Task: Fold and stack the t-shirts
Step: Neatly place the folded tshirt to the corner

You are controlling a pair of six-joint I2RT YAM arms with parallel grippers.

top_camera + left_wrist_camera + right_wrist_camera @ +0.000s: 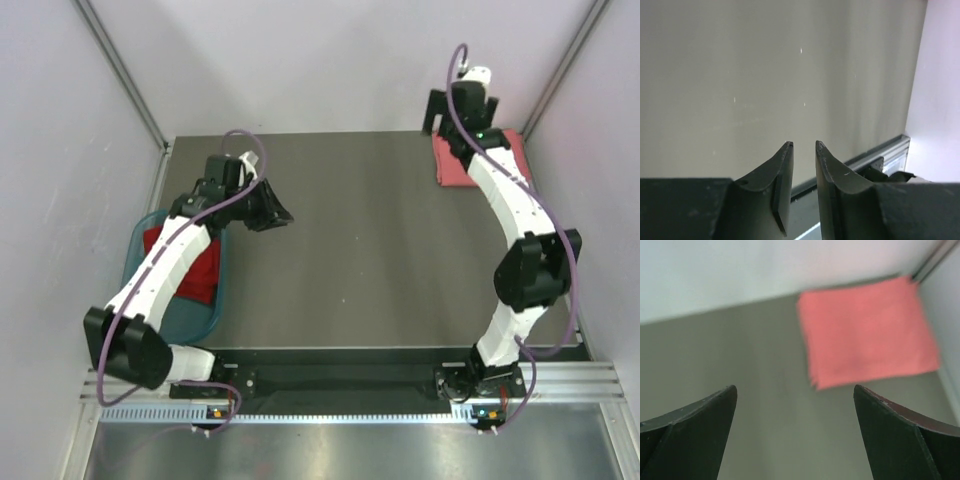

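Note:
A light salmon-pink t-shirt (450,166) lies folded into a flat rectangle at the table's back right corner. It also shows in the right wrist view (867,332). My right gripper (462,112) (795,387) hovers above its left side, wide open and empty. A deep red t-shirt (200,275) lies crumpled in the teal basket (135,250) at the left. My left gripper (280,213) (804,144) is raised over the table to the right of the basket. Its jaws stand a narrow gap apart and hold nothing.
White walls enclose the table at the back and on both sides. A metal rail (880,155) runs along the table edge in the left wrist view. The dark tabletop (360,250) stretches between the two arms.

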